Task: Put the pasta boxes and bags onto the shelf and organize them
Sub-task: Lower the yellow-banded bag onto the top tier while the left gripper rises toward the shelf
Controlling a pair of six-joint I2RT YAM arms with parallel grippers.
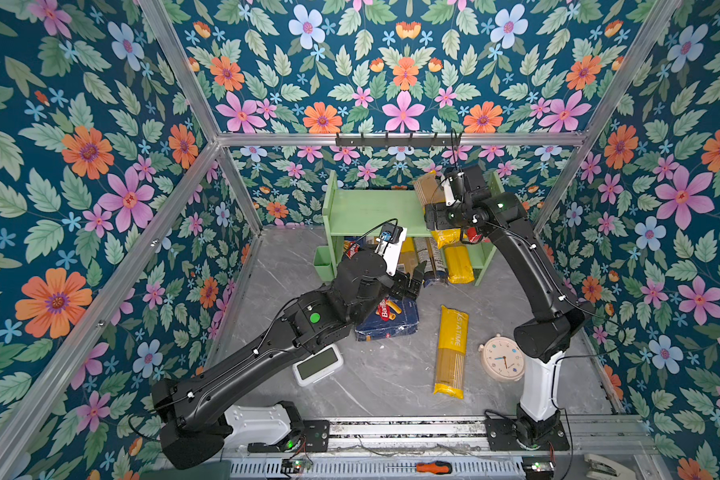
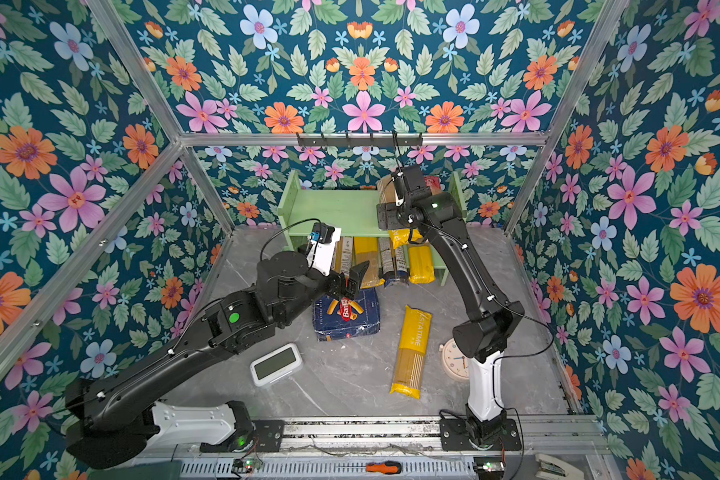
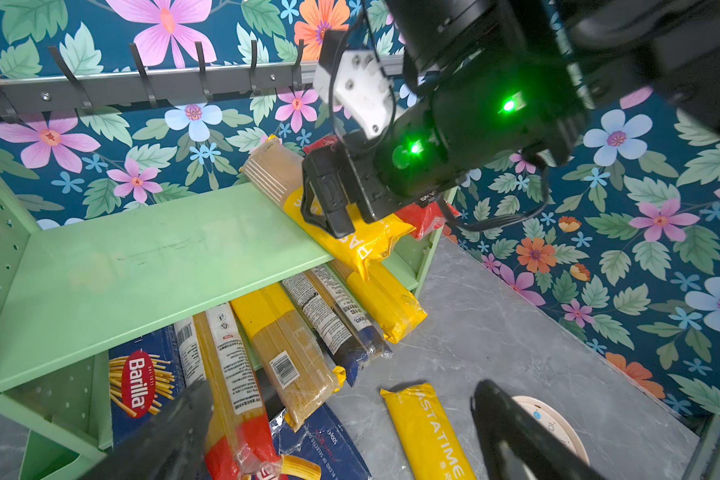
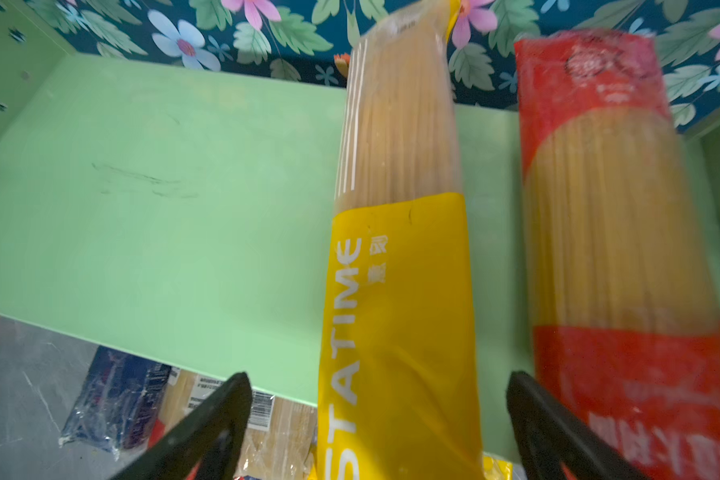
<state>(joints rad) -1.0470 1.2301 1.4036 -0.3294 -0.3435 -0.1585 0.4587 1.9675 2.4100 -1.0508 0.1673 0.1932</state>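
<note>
Floral walls ring the shelf [image 1: 371, 212]; my right tool [image 4: 379, 378] straddles the yellow bag [image 4: 395, 291], released; left tool [image 3: 341, 386] gapes empty.

Shelf [image 4: 175, 232] is finished in smooth matt green, faintly scuffed. Spaghetti bags [image 4: 400, 137] are formed of glossy clear plastic film with opaque printed bands. Desk [image 1: 383, 382] is surfaced in smooth grey marbling. Hook rail [image 3: 163, 85] is made of matt metal.

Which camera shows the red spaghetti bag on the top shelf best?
The right wrist view: the red bag lies in plain sight beside the yellow bag. The left wrist view shows only its end; both top views just a red sliver.
</note>
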